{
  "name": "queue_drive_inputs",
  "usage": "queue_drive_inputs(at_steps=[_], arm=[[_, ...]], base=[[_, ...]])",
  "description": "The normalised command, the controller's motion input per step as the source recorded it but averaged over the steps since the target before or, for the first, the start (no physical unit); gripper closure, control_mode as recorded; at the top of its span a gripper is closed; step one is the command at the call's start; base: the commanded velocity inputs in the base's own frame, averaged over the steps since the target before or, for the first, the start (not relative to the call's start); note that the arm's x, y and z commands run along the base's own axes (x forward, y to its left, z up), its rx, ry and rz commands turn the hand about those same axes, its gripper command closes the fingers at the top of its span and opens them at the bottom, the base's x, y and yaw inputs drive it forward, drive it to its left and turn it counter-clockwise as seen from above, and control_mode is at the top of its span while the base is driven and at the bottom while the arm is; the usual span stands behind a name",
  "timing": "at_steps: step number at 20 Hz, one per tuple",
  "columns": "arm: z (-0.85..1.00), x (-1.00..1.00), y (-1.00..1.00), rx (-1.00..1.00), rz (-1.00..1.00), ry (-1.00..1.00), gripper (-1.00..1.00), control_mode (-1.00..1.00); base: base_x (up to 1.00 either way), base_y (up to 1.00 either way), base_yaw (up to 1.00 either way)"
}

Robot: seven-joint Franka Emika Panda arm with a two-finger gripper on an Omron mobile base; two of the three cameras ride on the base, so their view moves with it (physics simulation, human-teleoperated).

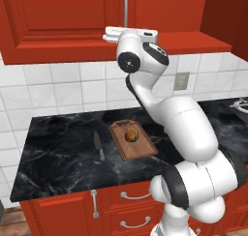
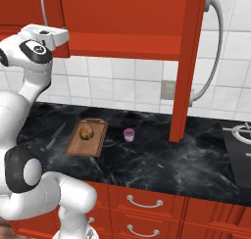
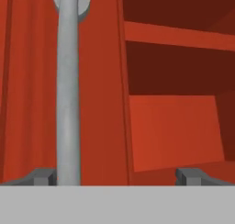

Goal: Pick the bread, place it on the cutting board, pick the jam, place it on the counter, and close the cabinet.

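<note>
Gripper point(image 3: 117, 175) spread open and empty, facing the cabinet point(image 3: 98, 103), upright silver handle point(image 3: 68, 94) just inside left tip.

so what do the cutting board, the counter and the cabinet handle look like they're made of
Cutting board: looks like wood, matte brown with faint grain streaks. Counter: looks like polished black marble, with white veining and a slight sheen; being rendered, it could equally be a laminate. Cabinet handle: seems to be metal, a smooth silver-grey round bar with a satin finish and soft highlights.
</note>
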Motion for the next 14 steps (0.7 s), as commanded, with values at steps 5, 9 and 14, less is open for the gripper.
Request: queue_drive_inputs(at_steps=[5,9,14], arm=[[-0.02,0.31,-0.04,0.00,0.10,0.02,-1.00,-1.00],[-0.04,0.34,0.00,0.00,0.09,0.03,-1.00,-1.00],[-0.04,0.36,0.00,0.00,0.08,0.02,-1.00,-1.00]], base=[[0.00,0.00,0.00],[0.00,0.00,0.00],[0.00,0.00,0.00]])
